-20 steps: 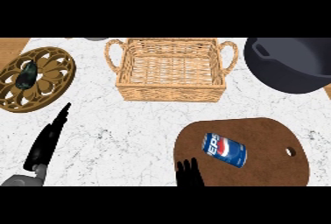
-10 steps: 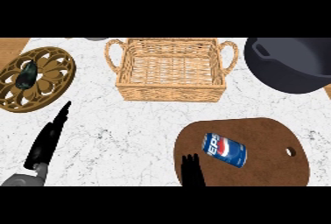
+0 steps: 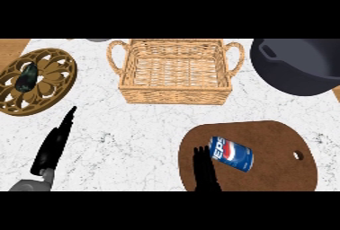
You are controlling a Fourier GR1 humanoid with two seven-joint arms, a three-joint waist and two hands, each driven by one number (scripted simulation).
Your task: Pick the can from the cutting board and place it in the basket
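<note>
The can [image 3: 232, 153] lies flat on the cutting board [image 3: 279, 143]; my right hand [image 3: 203, 168], fingers straight, stands just beside it. I should curl round its middle before lifting basketward.

Bare counter [image 3: 139, 130] lies between my cutting board [image 3: 266, 148] and the open-topped basket [image 3: 176, 67]. A dark pot [image 3: 299, 63] crowds the basket's right handle; a trivet [image 3: 36, 83] stands left.

The right hand [image 3: 204, 173] has edged up, fingers [image 3: 199, 155] now seemingly just beside the can [image 3: 232, 153].
</note>
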